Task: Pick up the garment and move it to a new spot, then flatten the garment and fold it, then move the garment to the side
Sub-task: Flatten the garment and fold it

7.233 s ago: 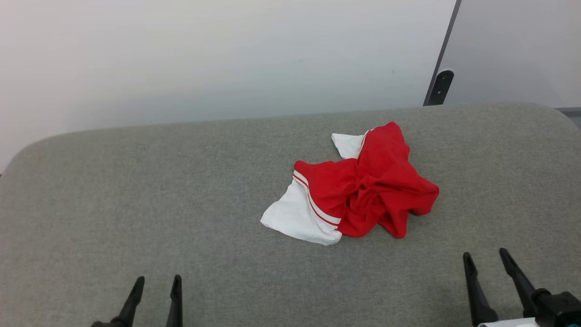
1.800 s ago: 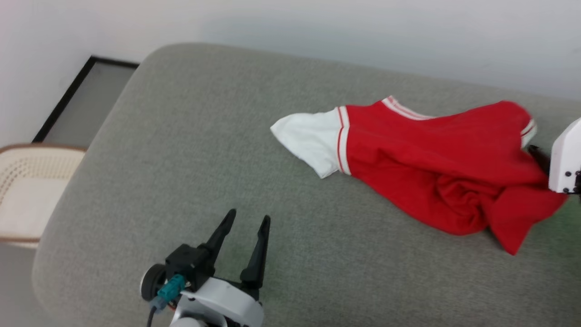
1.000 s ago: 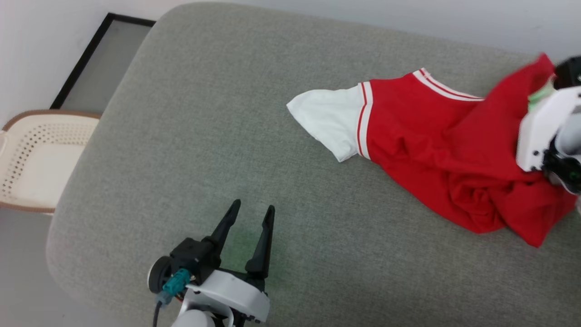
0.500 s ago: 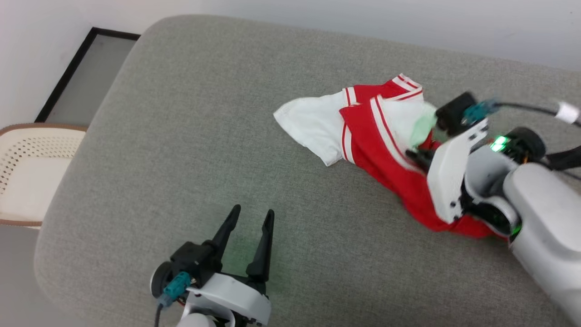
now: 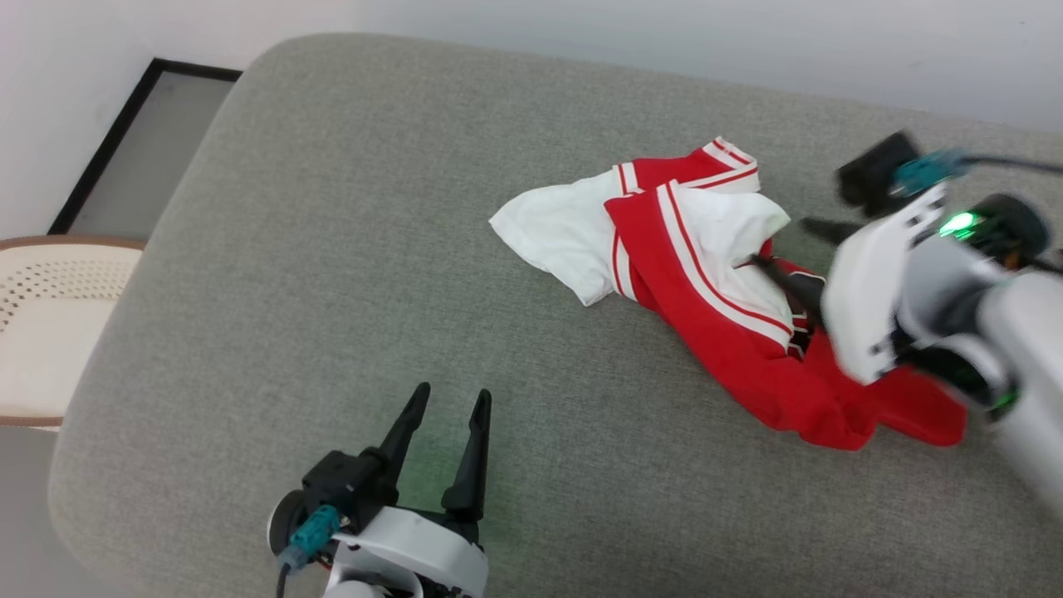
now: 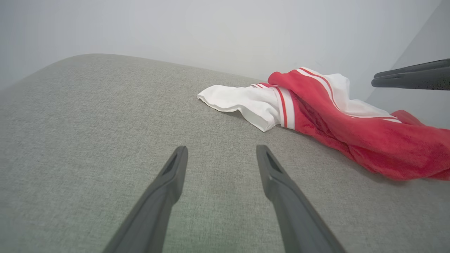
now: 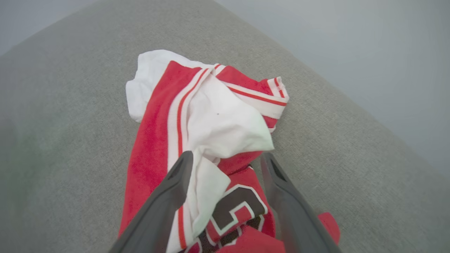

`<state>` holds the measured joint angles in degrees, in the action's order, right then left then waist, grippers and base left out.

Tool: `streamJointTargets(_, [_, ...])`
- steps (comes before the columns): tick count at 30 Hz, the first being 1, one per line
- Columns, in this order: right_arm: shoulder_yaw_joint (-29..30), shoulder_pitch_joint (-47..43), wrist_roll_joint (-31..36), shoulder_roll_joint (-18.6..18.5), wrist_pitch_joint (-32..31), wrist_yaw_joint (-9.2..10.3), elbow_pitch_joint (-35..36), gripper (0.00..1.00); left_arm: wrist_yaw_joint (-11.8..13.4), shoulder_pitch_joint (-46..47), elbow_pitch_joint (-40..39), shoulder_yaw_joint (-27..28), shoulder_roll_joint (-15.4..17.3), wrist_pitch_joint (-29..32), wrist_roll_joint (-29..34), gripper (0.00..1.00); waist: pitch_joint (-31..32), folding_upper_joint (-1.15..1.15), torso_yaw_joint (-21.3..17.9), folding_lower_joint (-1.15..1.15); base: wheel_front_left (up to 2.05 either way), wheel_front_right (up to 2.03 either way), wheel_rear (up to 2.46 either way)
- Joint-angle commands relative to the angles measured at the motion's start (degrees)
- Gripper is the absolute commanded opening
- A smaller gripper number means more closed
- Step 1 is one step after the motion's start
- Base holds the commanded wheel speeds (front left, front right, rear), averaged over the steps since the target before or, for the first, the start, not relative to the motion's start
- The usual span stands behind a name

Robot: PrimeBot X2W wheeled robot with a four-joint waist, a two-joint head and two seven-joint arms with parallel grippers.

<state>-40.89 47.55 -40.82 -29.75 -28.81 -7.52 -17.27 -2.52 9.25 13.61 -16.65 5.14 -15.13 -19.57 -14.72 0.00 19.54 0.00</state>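
Note:
The garment (image 5: 714,282), a red jersey with white sleeve ends and red-white striped trim, lies bunched on the grey padded surface (image 5: 332,249). One white sleeve end is folded over its red body. Black, white-outlined lettering shows on the garment (image 7: 211,133) in the right wrist view. My right gripper (image 5: 778,242) hovers at the garment's right side, open, with its fingers spread just over the cloth (image 7: 225,156). My left gripper (image 5: 444,400) stands open near the front edge, apart from the garment (image 6: 316,116), nothing between its fingers (image 6: 221,149).
A cream perforated basket (image 5: 41,324) stands on the floor off the surface's left end. A dark-framed panel (image 5: 141,124) lies by the wall behind it. The rounded left edge of the surface is well to the left of my left gripper.
My right gripper dragged one end of the garment leftward over the rest, let go of it, and has drawn back slightly to the right. The head camera shifted. The left gripper stayed put.

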Motion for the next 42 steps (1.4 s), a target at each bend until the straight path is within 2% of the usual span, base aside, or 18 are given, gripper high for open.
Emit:
streamJointTargets(1, [1.7, 1.0, -0.8, -1.7, -1.3, 0.06, 1.2, 1.0, -0.5, -0.5, -0.2, 0.3, -0.3, 0.0, 0.5, 1.0, -0.1, 0.0, -0.4, 0.0, 0.0, 0.0, 0.0])
streamJointTargets(5, [3.2, 2.4, -1.4, -3.9, -4.2, 0.06, 1.2, 1.0, -1.1, 0.0, 0.1, 0.0, -0.8, 0.0, 0.8, 1.0, -1.2, 0.0, -0.3, 0.0, 0.0, 0.0, 0.0])
streamJointTargets(10, [2.2, 5.5, -2.8, -2.5, -7.7, 0.06, -2.1, 1.0, -1.7, 1.3, 0.6, -0.4, -1.4, 0.0, 1.0, 1.0, -3.1, 0.0, 0.4, 0.0, 0.0, 0.0, 0.0])
streamJointTargets(19, [-1.0, 8.9, -3.9, 0.2, -8.4, 0.06, -6.4, 1.0, -2.2, 2.3, 1.5, -0.6, -2.0, 0.0, 0.8, 1.0, -4.7, 0.0, 1.9, 0.0, 0.0, 0.0, 0.0])
streamJointTargets(26, [-3.3, 10.5, -6.1, 0.5, -8.5, 0.06, -8.3, 1.0, -2.4, 2.4, 1.7, -0.5, -2.2, 0.0, 0.6, 1.0, -5.0, 0.0, 2.5, 0.0, 0.0, 0.0, 0.0])
streamJointTargets(27, [-3.6, 10.6, -6.5, 0.6, -8.6, 0.06, -8.4, 0.97, -2.4, 2.4, 1.7, -0.5, -2.2, 0.0, 0.6, 1.0, -5.1, 0.0, 2.5, 0.0, 0.0, 0.0, 0.0])
streamJointTargets(28, [-3.9, 10.7, -6.8, 0.6, -8.4, 0.06, -8.5, 0.67, -2.4, 2.5, 1.7, -0.5, -2.2, 0.0, 0.6, 1.0, -5.2, 0.0, 2.5, 0.0, 0.0, 0.0, 0.0])
streamJointTargets(31, [-4.6, 11.1, -7.4, 0.5, -8.2, 0.06, -8.8, 0.0, -2.5, 2.7, 1.7, -0.4, -2.3, 0.0, 0.4, 1.0, -5.4, 0.0, 2.5, 0.0, 0.0, 0.0, 0.0])
streamJointTargets(37, [-5.6, 11.9, -8.6, 0.1, -6.9, 0.06, -9.3, 0.0, -2.1, 3.1, 1.6, -0.5, -2.3, 0.0, -0.2, 1.0, -5.5, 0.0, 2.1, 0.0, 0.0, 0.0, 0.0])
streamJointTargets(42, [-4.1, 12.8, -9.0, -0.6, -3.3, 0.06, -9.6, 0.0, -1.5, 2.7, 1.4, 0.3, -2.3, 0.0, 0.1, 1.0, -4.9, 0.0, 0.2, 0.0, 0.0, 0.0, 0.0])
